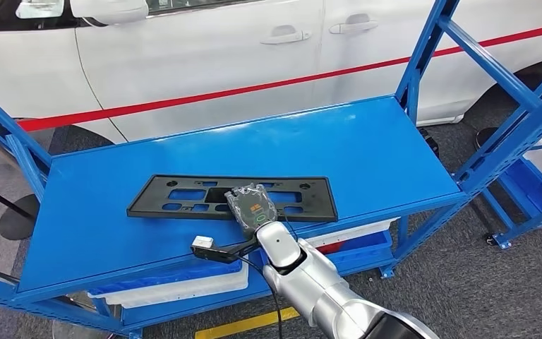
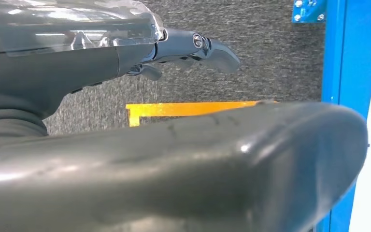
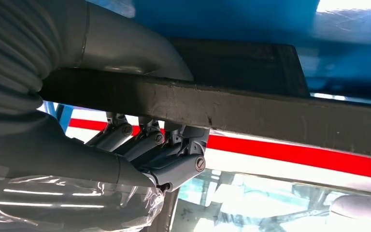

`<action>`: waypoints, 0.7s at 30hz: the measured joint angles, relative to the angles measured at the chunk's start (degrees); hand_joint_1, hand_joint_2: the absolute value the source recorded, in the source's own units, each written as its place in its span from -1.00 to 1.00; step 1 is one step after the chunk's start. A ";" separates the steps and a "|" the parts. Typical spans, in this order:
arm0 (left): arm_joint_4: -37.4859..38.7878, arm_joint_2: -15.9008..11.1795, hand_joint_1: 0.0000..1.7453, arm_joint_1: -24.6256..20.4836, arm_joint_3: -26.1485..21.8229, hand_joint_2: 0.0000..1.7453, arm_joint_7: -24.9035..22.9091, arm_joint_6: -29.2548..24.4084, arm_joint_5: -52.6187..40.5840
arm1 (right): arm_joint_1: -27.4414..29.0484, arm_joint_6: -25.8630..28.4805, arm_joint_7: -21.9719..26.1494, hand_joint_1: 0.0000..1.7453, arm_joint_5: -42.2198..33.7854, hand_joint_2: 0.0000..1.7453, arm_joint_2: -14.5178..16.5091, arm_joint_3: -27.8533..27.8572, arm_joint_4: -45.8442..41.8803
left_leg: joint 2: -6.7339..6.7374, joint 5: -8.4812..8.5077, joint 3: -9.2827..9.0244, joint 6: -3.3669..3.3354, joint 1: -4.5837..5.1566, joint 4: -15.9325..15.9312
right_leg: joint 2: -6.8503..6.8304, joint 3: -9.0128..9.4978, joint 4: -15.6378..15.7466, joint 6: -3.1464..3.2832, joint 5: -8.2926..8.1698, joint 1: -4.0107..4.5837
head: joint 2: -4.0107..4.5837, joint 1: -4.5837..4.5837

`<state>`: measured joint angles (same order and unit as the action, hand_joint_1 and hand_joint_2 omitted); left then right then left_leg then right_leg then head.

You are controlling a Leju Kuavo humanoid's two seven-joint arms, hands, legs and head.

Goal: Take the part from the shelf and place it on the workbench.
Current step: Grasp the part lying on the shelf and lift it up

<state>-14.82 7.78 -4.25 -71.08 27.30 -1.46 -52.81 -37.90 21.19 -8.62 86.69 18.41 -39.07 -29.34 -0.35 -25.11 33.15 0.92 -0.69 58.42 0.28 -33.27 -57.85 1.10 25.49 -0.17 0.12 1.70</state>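
Note:
The part [image 1: 183,194] is a flat black rectangular frame with cut-outs, held above the blue shelf surface [image 1: 367,148] near its front edge. My right hand [image 1: 251,206], wrapped in clear plastic, reaches in from below and grips the part's front edge near the middle. The right wrist view shows the thumb on one face of the black part [image 3: 270,108] and the dark fingers [image 3: 174,164] curled against the other face. My left hand [image 2: 174,164] hangs over grey carpet with nothing in it, its fingers [image 2: 212,48] stretched out apart from the thumb.
A white car [image 1: 205,49] with a red stripe stands right behind the shelf. Blue rack uprights [image 1: 423,56] rise at the right and left ends. White bins [image 1: 183,286] sit on the lower level. Yellow tape [image 1: 247,323] marks the carpet in front.

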 joint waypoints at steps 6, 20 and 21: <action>0.00 0.05 -1.00 0.19 -0.53 -1.00 -0.52 -1.33 1.30 | 2.70 5.28 11.55 1.00 -18.17 1.00 -0.03 2.86 -4.64 | 0.13 0.33 -0.90 -1.53 -0.11 -1.70 | 0.09 -0.37 -1.25 -1.63 1.08 0.06 | -0.01 -0.09; 0.07 0.27 -1.00 0.79 -3.84 -1.00 -0.66 -2.27 2.74 | 15.49 -2.79 20.01 1.00 -69.56 1.00 -6.68 11.20 -58.42 | 0.01 0.01 -0.58 -0.68 0.11 -1.16 | -0.14 0.55 0.11 -0.68 0.56 0.17 | -0.01 -0.20; 0.07 0.26 -1.00 0.81 -4.07 -1.00 -0.61 -2.43 2.87 | 16.28 -3.27 20.50 1.00 -71.00 1.00 -7.35 11.73 -61.58 | 0.04 -0.33 -0.42 -0.40 0.08 -0.81 | -0.14 0.54 0.21 -0.37 0.45 0.07 | -0.01 -0.19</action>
<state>-14.75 8.04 -3.45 -75.16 26.69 -3.89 -49.94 -21.62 17.93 11.88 15.69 11.07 -27.34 -90.91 -0.30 -25.44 32.73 0.52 -0.62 57.61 0.14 -32.73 -57.64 0.72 25.94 -0.10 0.11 1.52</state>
